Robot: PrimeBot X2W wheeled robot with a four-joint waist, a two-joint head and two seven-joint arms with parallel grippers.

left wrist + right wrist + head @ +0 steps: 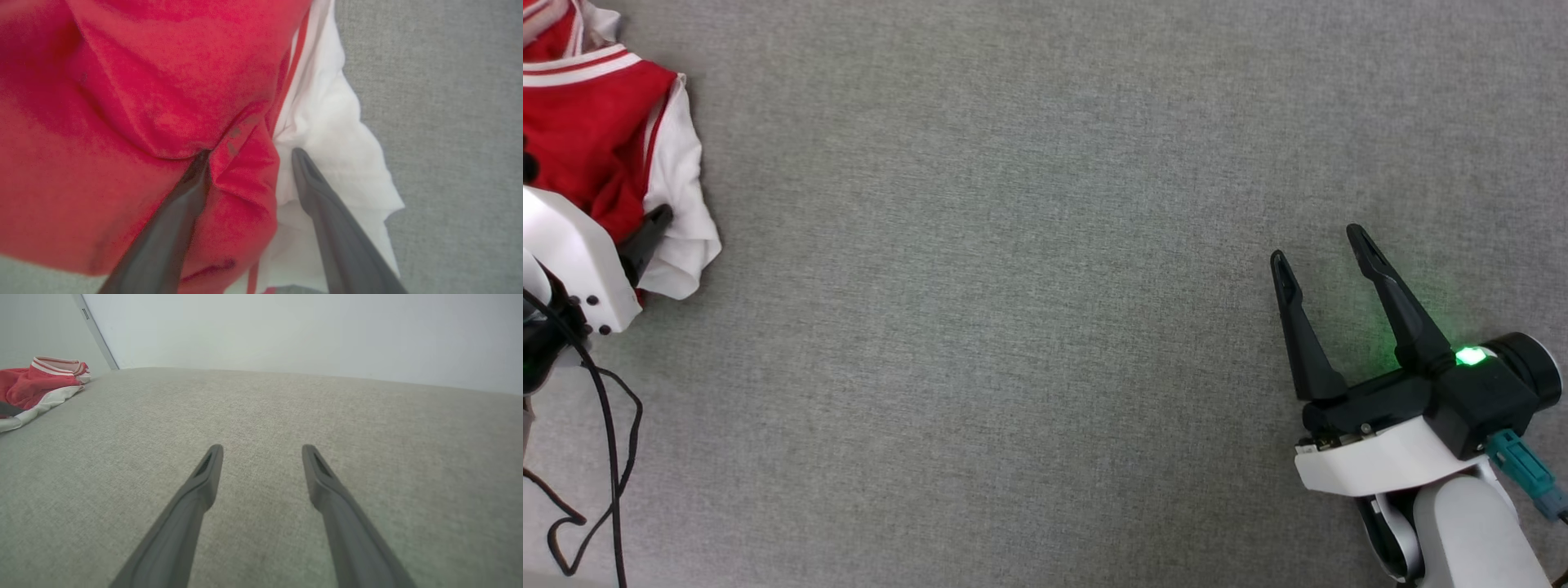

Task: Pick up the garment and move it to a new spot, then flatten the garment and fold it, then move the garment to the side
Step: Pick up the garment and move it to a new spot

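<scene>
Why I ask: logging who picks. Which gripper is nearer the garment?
Left. The left gripper is at the garment, jaws open astride one of its red folds. The right gripper is open over the grey surface, well off to the garment's right.

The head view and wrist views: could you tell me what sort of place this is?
Probably a robot test bench for cloth handling: a wide grey woven-fabric surface, a plain pale wall behind it, and a crumpled red jersey T-shirt with white sleeves.
</scene>
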